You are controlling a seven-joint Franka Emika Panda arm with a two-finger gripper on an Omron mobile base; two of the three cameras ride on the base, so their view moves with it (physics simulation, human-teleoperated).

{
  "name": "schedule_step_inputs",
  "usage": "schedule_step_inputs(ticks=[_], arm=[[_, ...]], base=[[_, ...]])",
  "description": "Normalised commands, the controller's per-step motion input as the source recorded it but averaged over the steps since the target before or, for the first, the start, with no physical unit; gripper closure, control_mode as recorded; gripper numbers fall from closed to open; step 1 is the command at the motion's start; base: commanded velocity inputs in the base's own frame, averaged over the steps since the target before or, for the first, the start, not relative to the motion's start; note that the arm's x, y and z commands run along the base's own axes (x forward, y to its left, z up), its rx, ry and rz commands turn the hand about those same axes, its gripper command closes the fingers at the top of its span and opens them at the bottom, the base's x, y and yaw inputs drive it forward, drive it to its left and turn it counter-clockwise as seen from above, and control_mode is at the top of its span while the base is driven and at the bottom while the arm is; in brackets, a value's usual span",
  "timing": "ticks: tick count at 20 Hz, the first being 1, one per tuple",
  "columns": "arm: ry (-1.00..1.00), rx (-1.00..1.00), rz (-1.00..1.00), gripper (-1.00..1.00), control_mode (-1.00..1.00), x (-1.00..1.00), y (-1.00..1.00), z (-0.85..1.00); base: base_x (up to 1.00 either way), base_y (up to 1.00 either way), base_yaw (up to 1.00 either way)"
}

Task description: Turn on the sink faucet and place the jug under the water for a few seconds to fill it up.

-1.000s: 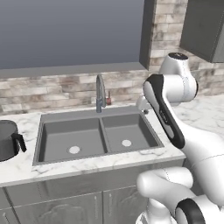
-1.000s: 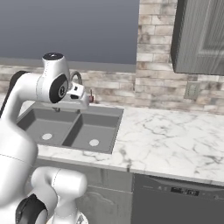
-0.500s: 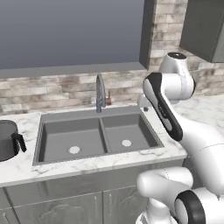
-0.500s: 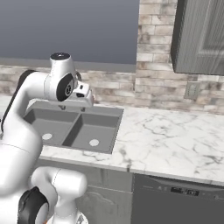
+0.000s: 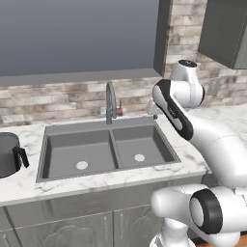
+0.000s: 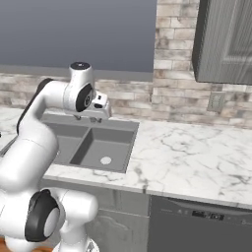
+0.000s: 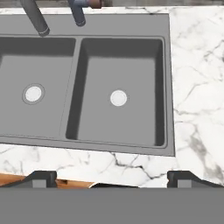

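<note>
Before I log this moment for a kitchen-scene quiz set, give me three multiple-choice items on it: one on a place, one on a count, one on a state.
1. Where does the jug stand?
A. in the left basin
B. on the counter left of the sink
C. under the spout

2. How many round pale drains does the sink show?
A. one
B. two
C. three

3. How is the gripper?
A. open, holding nothing
B. shut on the jug
C. shut on the faucet lever

Answers:
1 B: the left base view shows the jug on the marble counter, outside the basins.
2 B: the hand view shows one drain in each basin.
3 A: in the hand view the finger tips stand wide apart with nothing between them, above the sink, short of the sink faucet.
</note>
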Motion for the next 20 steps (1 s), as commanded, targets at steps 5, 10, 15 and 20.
schedule_step_inputs(ticks=[5, 10, 15, 20], arm=[[0.00, 0.12, 0.00, -1.00, -1.00, 0.38, 0.00, -0.13], [0.00, 0.14, 0.01, -1.00, -1.00, 0.29, 0.00, -0.08], [0.00, 0.12, 0.00, -1.00, -1.00, 0.30, 0.00, -0.10], [0.00, 0.12, 0.00, -1.00, -1.00, 0.46, 0.04, -0.21]], base=[[0.00, 0.00, 0.00], [0.00, 0.00, 0.00], [0.00, 0.00, 0.00], [0.00, 0.00, 0.00]])
